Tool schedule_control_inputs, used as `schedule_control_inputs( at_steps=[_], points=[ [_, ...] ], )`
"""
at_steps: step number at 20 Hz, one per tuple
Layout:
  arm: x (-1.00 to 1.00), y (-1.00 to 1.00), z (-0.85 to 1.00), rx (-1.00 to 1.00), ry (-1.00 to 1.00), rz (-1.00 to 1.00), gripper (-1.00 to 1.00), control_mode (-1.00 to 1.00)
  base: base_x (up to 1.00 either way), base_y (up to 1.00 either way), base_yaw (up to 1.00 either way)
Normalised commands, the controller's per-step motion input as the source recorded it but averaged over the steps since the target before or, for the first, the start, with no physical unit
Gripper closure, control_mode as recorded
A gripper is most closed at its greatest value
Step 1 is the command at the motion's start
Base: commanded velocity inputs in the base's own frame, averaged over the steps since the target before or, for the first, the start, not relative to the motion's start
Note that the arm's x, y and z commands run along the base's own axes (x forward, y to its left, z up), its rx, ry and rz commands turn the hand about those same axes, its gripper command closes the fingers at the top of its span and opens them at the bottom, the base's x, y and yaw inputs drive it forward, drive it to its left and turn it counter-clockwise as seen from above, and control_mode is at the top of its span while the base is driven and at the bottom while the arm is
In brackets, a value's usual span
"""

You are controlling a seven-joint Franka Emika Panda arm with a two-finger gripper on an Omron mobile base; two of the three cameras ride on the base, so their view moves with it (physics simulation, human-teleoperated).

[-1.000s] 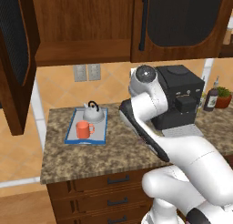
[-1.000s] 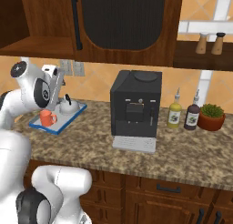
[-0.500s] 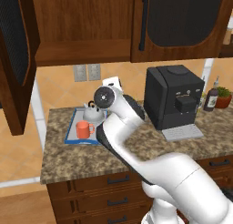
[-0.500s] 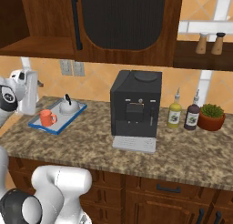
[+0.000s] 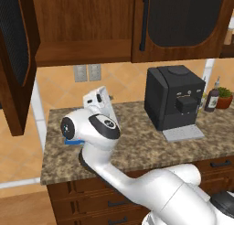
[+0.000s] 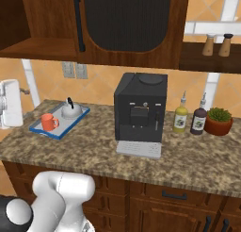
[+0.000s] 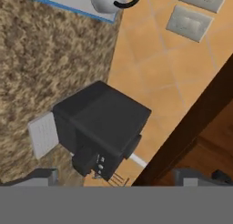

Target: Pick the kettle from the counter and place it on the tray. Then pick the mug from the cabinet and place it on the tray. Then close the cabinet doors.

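Starting at the far left, you are seeing the left door [image 5: 16, 59] hanging swung wide open, its mesh panel facing the room, while the right door [image 5: 183, 23] is sitting shut over the cabinet [image 5: 82, 45], whose bare wood shelf is showing between them. Below, in the right base view, the arm's white hand is hovering off the left end of the bench [image 6: 99, 151], beside the tray [image 6: 60, 121] but not touching it. The pincer [image 7: 118, 173] is standing released, jaws wide with nothing between them — you are looking along it at the wall and the coffee machine [image 7: 100, 127].

The tray is lying near the left end of the bench, and both task things are resting on it: the mug [image 6: 48, 122] at the nearer end, the kettle [image 6: 71, 111] at the farther end towards the wall, the two just apart. Moving right, the coffee machine is standing mid-bench, then two bottles [image 6: 180, 119] side by side, then a potted plant [image 6: 219, 121] — all well apart from the tray.
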Motion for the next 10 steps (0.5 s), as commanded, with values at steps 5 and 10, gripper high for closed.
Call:
schedule_control_inputs(
  at_steps=[5,10],
  points=[
    [-0.33,0.53,0.16,-0.32,-0.03,-0.17,-1.00,-1.00,0.00,0.00,0.00],
    [-0.11,0.72,-0.03,-0.36,0.02,-0.21,-1.00,-1.00,0.00,0.00,0.00]
  ],
)
